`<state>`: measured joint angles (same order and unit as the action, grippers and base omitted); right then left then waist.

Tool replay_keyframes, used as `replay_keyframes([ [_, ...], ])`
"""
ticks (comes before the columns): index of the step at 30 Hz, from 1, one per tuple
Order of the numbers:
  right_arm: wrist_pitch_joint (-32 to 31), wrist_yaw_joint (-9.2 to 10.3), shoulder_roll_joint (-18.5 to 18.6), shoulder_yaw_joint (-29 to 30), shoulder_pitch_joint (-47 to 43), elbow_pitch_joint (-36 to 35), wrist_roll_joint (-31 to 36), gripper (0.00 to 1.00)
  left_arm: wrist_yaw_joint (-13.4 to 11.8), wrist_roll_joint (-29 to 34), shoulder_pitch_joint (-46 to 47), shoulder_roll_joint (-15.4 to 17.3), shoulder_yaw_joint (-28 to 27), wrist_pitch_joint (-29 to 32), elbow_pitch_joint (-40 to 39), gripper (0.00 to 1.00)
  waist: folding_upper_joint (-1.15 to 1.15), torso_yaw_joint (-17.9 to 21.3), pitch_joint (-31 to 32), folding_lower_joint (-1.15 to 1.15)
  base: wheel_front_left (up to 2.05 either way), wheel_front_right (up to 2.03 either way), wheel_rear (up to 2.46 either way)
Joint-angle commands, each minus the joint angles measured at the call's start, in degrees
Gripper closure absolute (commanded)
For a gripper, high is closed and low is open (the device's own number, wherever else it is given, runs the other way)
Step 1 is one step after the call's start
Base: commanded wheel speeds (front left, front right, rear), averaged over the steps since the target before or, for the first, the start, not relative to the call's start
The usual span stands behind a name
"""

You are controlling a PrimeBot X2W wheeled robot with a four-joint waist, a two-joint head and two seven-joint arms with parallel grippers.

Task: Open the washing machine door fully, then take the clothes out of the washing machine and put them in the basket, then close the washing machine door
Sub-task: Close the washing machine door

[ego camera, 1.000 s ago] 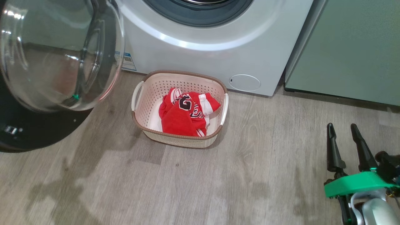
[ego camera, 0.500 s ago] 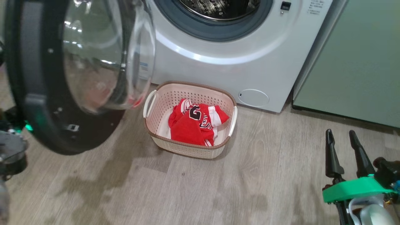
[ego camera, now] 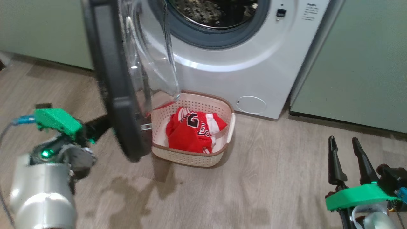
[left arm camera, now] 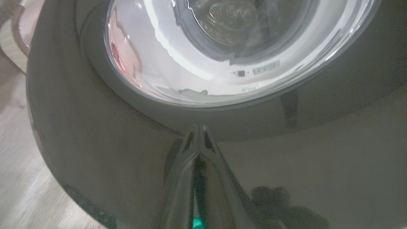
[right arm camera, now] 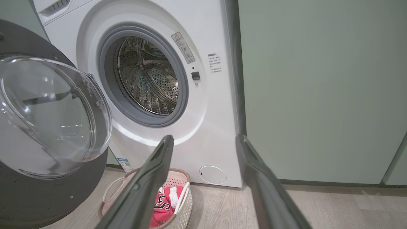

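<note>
Head view: washing machine door [ego camera: 116, 95] is seen edge-on, half swung, beside the basket [ego camera: 194, 160] where the red clothes [ego camera: 189, 132] lie. Left gripper [left arm camera: 199, 128], fingers together, is pressed against the black rim. Right gripper [ego camera: 342, 139] is spread, idle. A steady, square push toward the washing machine [ego camera: 254, 70] is advised until latched.

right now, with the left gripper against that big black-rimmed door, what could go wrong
1. The round black-rimmed washing machine door hangs close over the cream perforated basket of red clothes; closing it might clip the rim.
2. The shut left gripper rests bare tips on glossy plastic and could slide off.
</note>
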<state>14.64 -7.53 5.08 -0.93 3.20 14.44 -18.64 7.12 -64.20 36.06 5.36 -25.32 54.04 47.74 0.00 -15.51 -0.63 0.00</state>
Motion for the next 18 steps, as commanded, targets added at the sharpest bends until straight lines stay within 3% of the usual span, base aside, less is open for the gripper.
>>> replay_keyframes([
  [1,0.4,0.04,0.2,-1.3,0.8,-1.8,0.2,0.00,0.4,-0.8,0.2,0.2,-0.3,0.6,-3.5,1.00,0.00,1.3,0.0,0.00,0.00,0.00,0.00],
  [7,0.4,0.04,0.3,-1.4,1.0,-1.7,0.3,0.00,-0.3,-2.4,-2.0,-2.1,1.0,-2.0,-7.6,1.00,0.00,5.9,-0.5,0.00,0.00,0.00,0.00],
  [18,0.4,0.04,0.6,-1.7,1.9,-1.6,0.1,0.00,-0.5,-6.4,-0.1,-2.5,3.9,-8.4,-6.5,1.00,0.00,18.0,-2.6,0.00,0.00,0.00,0.00],
])
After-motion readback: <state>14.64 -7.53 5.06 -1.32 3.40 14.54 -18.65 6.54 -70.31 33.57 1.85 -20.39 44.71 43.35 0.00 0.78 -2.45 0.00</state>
